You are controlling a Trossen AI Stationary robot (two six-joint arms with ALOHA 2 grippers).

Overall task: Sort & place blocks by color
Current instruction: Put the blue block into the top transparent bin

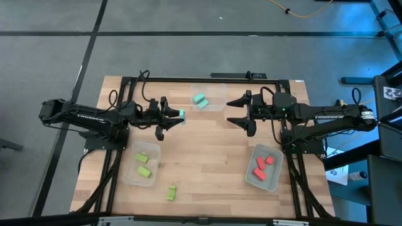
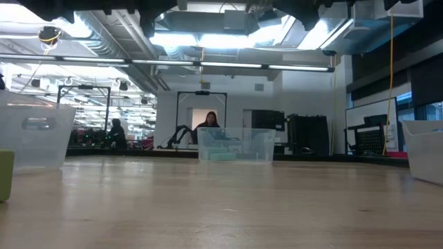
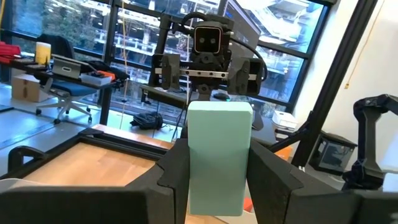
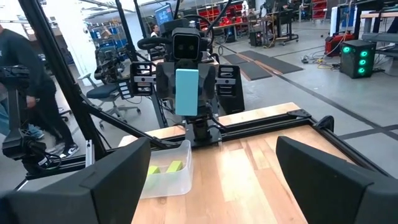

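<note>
1. The left gripper [image 1: 178, 117] gripped a teal block [image 1: 181, 115] upright between its fingers, lifted above the table [image 1: 207, 150]
2. The far bin [image 1: 210, 98], holding two other teal blocks [image 1: 200, 100], sat just ahead of it and to one side
3. The right gripper [image 1: 233, 112] hung with its jaws spread wide and empty, facing the left one
4. Judged best: centre the block over that bin, lower, then release
5. One lime block [image 1: 171, 193] lay loose, towards the table's near edge
</note>
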